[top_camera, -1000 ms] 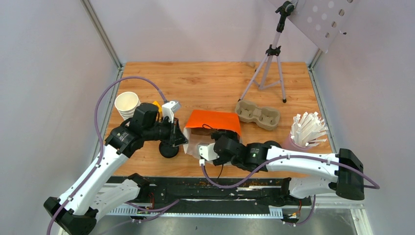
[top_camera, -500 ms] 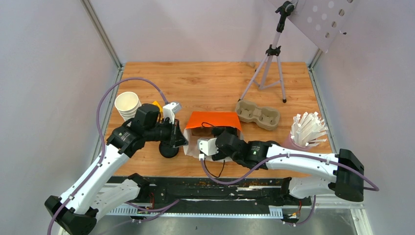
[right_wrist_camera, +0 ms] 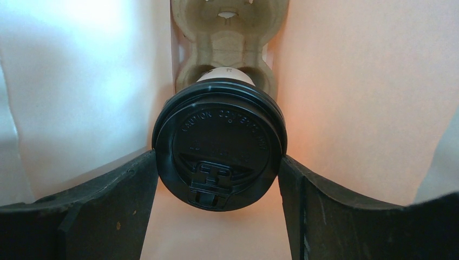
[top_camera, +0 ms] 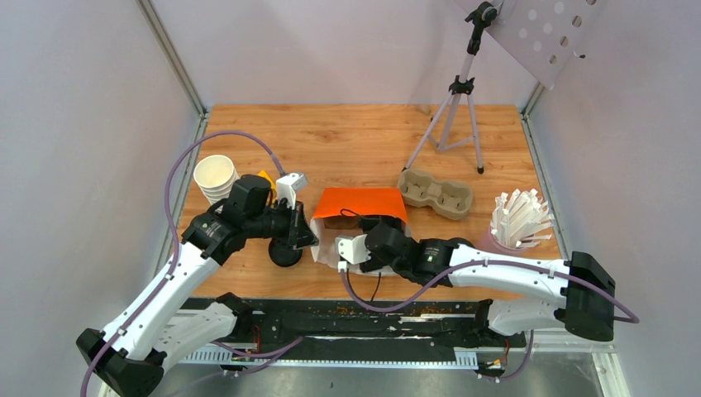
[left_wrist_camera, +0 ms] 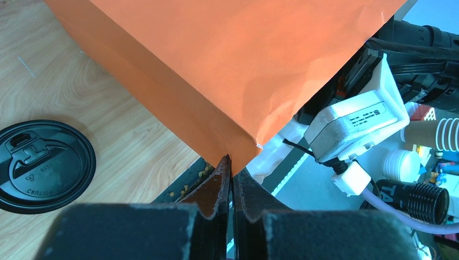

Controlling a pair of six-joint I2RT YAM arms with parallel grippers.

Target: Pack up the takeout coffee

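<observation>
The fingers (right_wrist_camera: 124, 189) of the right gripper (right_wrist_camera: 217, 162) press on both sides of the black lid of a cup (right_wrist_camera: 219, 130), so the cup is gripped between them. Of its white paper body only a small strip shows beyond the lid. The cup is inside the bag (right_wrist_camera: 352, 81), whose pale inner walls stand close on both sides. Just beyond it, at the bag's far end, lies a cardboard carrier (right_wrist_camera: 227, 27). The cup's base seems to be at the nearer pocket of the carrier, but the lid hides whether it is seated there.

The left gripper (left_wrist_camera: 231, 162) has its fingers (left_wrist_camera: 216, 189) closed tight on a corner of the bag's rim, with the orange paper pinched between them. I judge that this grip holds the mouth open for the other arm. A loose lid (left_wrist_camera: 43, 165) lies on the table (left_wrist_camera: 135, 135) near this gripper, apart from the bag.

The step in hand looks like setting the cup into the carrier inside the bag. The next move calls for pushing the cup along its own axis until it sits in the pocket. Then the fingers should open only a little, because the walls are near, and draw straight back without catching the lid. The left grip should not let go before the right arm is out.
</observation>
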